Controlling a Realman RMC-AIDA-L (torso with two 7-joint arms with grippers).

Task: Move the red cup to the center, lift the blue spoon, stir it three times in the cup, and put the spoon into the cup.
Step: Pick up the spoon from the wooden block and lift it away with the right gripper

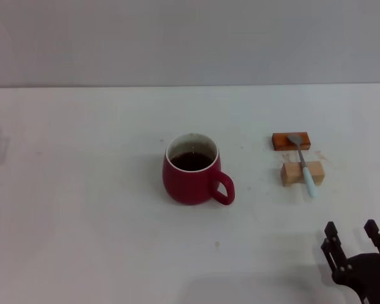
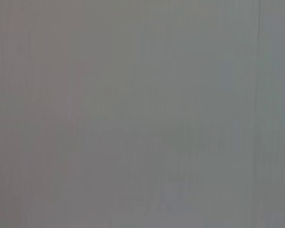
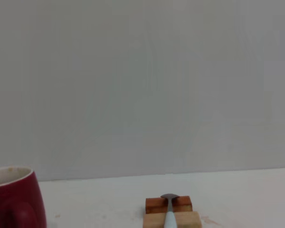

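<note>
Right tool [image 1: 353, 233] low at near right corner of surface [image 1: 82, 209], fingers spread, empty. Left tool not in view. Blue spoon [image 1: 303, 164] beyond, bridging pale wooden block [image 1: 302, 173] and orange-brown block [image 1: 291, 140]. Red cup [image 1: 193, 169] mid-surface, apparently centred. Next: reach forward, pinch spoon handle.

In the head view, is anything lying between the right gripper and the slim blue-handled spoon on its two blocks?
Nothing: in the head view only bare white table separates the open right gripper from the blue spoon resting across the orange-brown block and pale wooden block.
</note>
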